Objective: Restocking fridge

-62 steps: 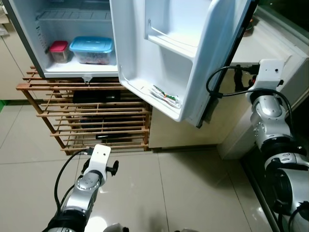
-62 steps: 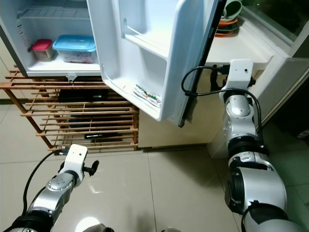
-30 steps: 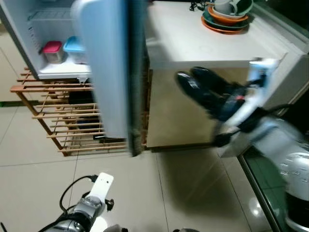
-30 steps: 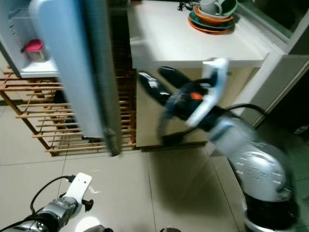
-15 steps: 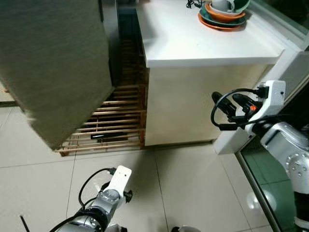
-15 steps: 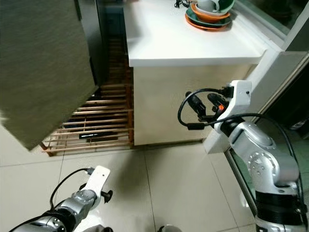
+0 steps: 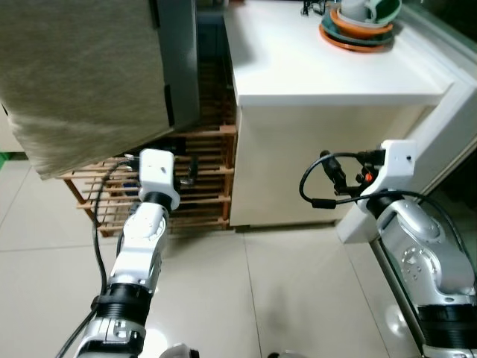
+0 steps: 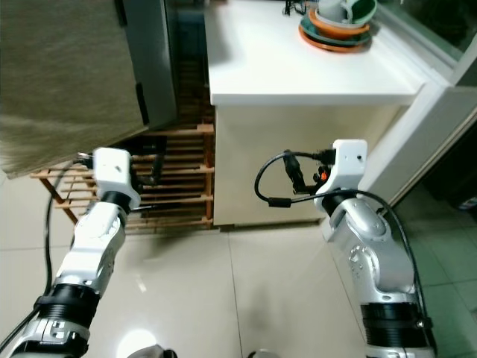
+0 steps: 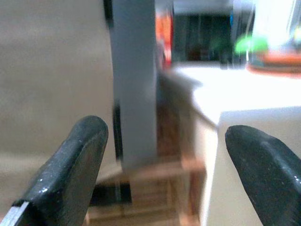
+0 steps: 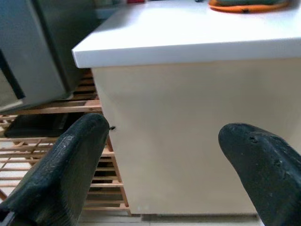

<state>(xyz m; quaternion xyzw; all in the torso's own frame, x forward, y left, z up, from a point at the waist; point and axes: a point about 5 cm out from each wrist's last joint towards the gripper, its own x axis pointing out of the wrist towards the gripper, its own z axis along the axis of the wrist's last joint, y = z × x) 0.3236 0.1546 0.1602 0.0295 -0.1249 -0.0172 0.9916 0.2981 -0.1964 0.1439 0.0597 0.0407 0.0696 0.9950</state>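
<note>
The fridge (image 7: 82,74) stands at the robot's left with its door partly open, a grey-brown textured front and a grey metal side panel, sitting on top of a slatted wooden rack (image 7: 197,186). Dark flat things lie on the rack's shelves, too shadowed to identify.

The left end effector (image 9: 164,174) is raised in front of the rack, just below the fridge's lower corner, and its two black fingers (image 9: 70,169) are spread wide apart with nothing between them. Through that gap you can see the fridge's side edge and the corner of the table beyond, all a bit blurred.

Right beside the fridge is a white table (image 7: 313,67) with a cream front panel. At its far end sits a stack of dishes (image 7: 358,26), an orange plate under greenish bowls.

The right end effector (image 10: 164,174) is held up in front of the table's cream panel, apart from it, fingers likewise parted and empty. Pale glossy floor tiles (image 7: 283,298) run underneath both arms.
</note>
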